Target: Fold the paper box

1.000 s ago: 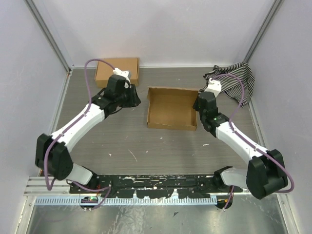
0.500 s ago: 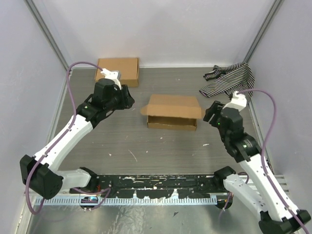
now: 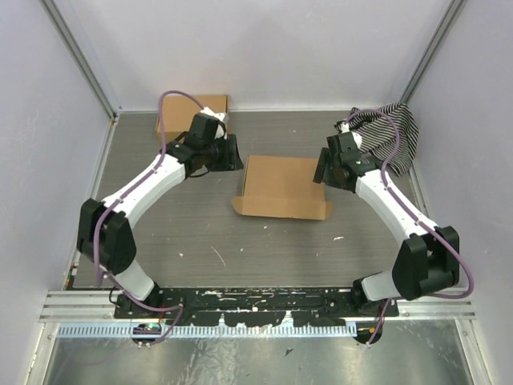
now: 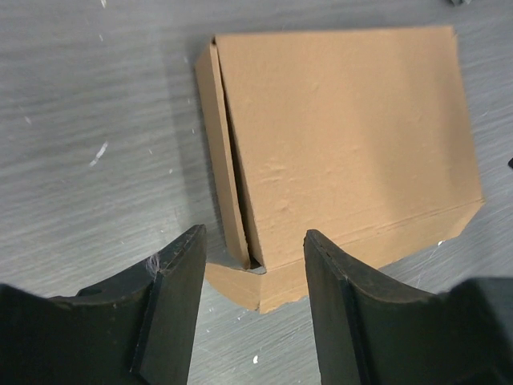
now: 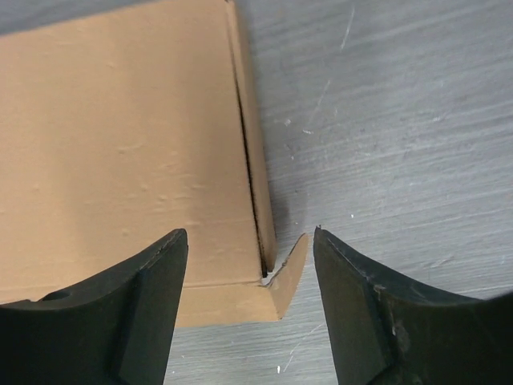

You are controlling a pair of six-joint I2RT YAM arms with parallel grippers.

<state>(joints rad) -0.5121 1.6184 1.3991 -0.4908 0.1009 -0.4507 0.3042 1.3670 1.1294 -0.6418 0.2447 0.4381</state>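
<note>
Paper box (image 3: 284, 186) lies flat on the table (image 3: 200, 241), lid down over the tray, plain brown top facing up. It sits btw the two pincers, one at each short side. Two ear tabs stick out past the lid at the near corners: L ear tab (image 3: 238, 204) and R ear tab (image 3: 327, 210).

L pincer (image 3: 235, 154): in top view its tip is just beside the box's L side, toward the far end. It's well above the table. It's released, w/ fingers (image 4: 172, 297) spread wide and nothing pinched. In the L wrist view a box corner w/ a tab shows in the gap ahead of the tips. L side wall (image 4: 218, 144) stands a bit off the lid edge, w/ a dark slit btw them. Contact w/ the cardboard: can't tell.

R pincer (image 3: 322, 170): mirror setup, just beside the box's R side, also toward the far end. Also released, w/ fingers (image 5: 144, 305) wide apart and gripping nothing. Ahead of its tips is a box corner w/ a tab. R side wall (image 5: 252, 136) is likewise split from the lid by a thin dark gap.

Small box (image 3: 215, 103) is behind the L pincer at the back wall, partly hidden by the L arm. Striped cloth (image 3: 394, 132) is bunched behind and to the R of the R pincer, near it, in the far-R corner.
</note>
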